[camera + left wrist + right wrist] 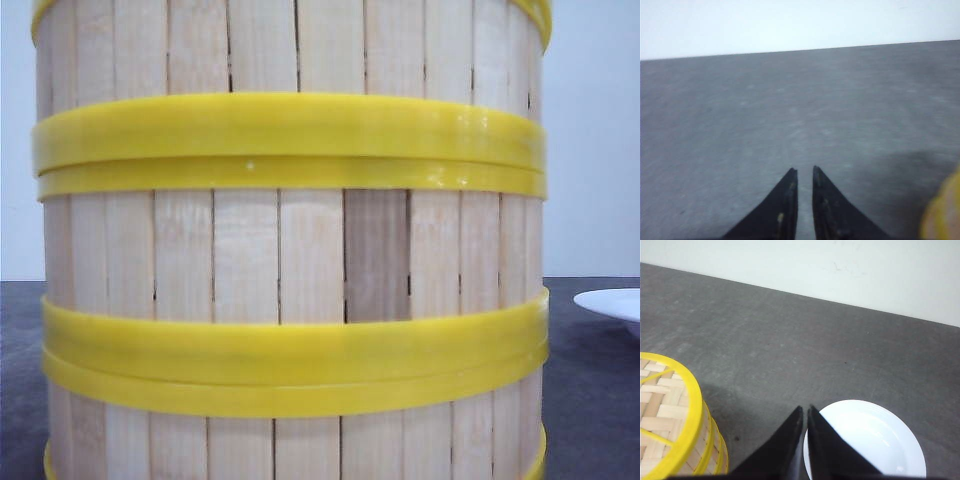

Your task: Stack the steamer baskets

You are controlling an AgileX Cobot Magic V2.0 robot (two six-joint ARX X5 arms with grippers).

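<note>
A stack of steamer baskets (pixel 290 260) fills the front view, with pale slat walls and yellow bands where one basket sits on another. In the right wrist view the stack (pixel 670 430) shows its woven top and yellow rim. My right gripper (pixel 805 408) hangs shut and empty beside it, over the near edge of the plate. My left gripper (pixel 805 171) is shut with only a thin slit between its fingers. It holds nothing and is low over bare table, with a blurred yellow basket rim (pixel 945 215) off to one side. Neither gripper shows in the front view.
A flat white plate (pixel 875 440) lies on the dark grey table (pixel 790 340) next to the stack, and its edge (pixel 615 303) shows at the right of the front view. A pale wall runs behind the table's far edge.
</note>
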